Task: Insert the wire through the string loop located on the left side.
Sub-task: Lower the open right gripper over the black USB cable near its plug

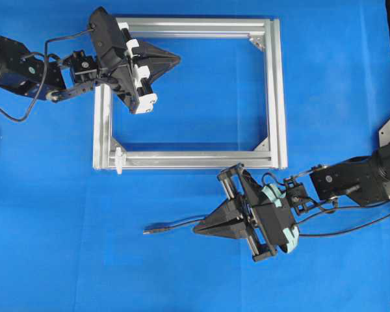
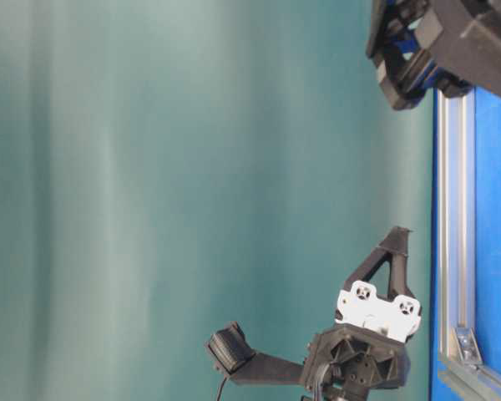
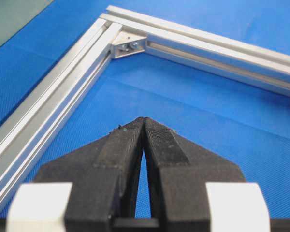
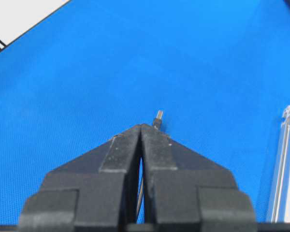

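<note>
Step in hand: not yet grasped; the long thin black wire (image 1: 175, 225) lies on the table beneath the closed jaws of the right gripper (image 1: 198, 228), its plug tip projecting leftward over the blue surface (image 1: 52, 260). The tiny white string loop (image 1: 119, 160) is fixed at the near-left corner of the silver aluminium frame (image 1: 276, 97), well apart from the tip. Next move judged: wire grasped, tip aligned with the loop, then advanced through. Left gripper (image 1: 177, 60): jaws pressed together, nothing held, over the frame's interior.
</note>
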